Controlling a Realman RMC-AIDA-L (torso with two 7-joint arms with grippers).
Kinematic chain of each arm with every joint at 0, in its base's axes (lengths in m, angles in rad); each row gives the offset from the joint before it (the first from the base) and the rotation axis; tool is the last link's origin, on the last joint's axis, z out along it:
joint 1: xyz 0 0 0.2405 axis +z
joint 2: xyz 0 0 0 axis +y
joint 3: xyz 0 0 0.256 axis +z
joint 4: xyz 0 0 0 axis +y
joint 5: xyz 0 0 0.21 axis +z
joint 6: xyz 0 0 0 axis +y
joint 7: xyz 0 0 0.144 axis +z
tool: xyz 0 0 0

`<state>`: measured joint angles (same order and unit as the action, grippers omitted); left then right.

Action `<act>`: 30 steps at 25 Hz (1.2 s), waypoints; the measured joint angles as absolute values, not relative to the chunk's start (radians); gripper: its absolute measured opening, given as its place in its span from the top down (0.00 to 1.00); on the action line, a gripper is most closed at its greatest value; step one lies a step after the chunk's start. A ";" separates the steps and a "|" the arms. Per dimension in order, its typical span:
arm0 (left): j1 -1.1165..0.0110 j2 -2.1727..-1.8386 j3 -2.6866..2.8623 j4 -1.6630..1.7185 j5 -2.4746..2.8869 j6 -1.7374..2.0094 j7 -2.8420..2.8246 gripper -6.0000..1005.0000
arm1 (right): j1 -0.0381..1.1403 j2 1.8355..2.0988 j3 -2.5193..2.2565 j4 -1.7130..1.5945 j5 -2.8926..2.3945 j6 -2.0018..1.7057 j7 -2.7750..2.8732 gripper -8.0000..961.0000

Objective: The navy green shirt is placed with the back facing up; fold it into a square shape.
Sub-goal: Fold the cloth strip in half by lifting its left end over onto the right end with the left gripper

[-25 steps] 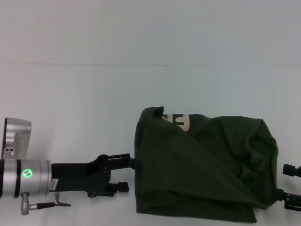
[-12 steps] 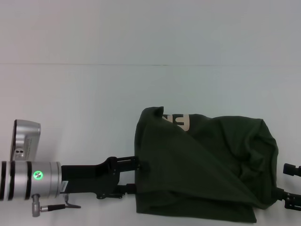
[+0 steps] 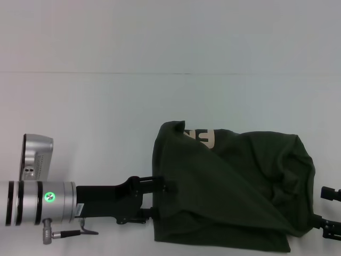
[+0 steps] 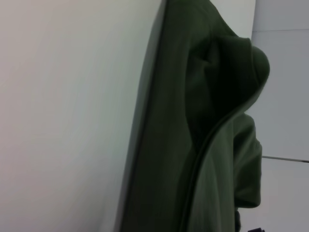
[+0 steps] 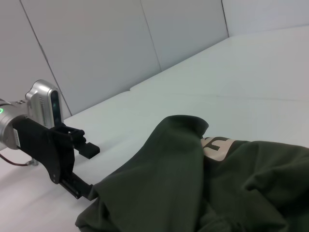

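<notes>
With the navy green shirt (image 3: pixel 229 189) lying bunched at five o'clock, the left gripper (image 3: pixel 160 198), fingers apart, is straddling its nine-o'clock edge and should pinch every layer there; the right gripper (image 3: pixel 329 213) is waiting at three o'clock, its fingers open.

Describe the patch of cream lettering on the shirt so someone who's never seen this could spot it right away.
On the white table lies the navy green shirt, bunched up. The left gripper is at its left edge. Along its far edge, beside a folded-over peak, the cream lettering shows: the only pale mark on it.

Matt soft cloth navy green shirt (image 3: pixel 229 186), smooth matt white table (image 3: pixel 106 106), brushed-metal left arm (image 3: pixel 40 201)
</notes>
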<state>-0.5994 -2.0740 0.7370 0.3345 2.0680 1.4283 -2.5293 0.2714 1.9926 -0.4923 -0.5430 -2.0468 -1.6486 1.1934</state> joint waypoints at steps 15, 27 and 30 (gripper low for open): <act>-0.604 -2.085 0.704 0.335 2.068 1.420 -2.517 0.13 | 0.271 1.993 -0.492 -0.543 -2.048 -1.666 1.193 0.01; -0.625 -2.109 0.761 0.347 2.073 1.388 -2.460 0.19 | 0.267 1.985 -0.475 -0.543 -2.043 -1.693 1.202 0.01; -0.628 -2.111 0.772 0.350 2.072 1.379 -2.460 0.22 | 0.265 1.985 -0.459 -0.543 -2.045 -1.708 1.201 0.01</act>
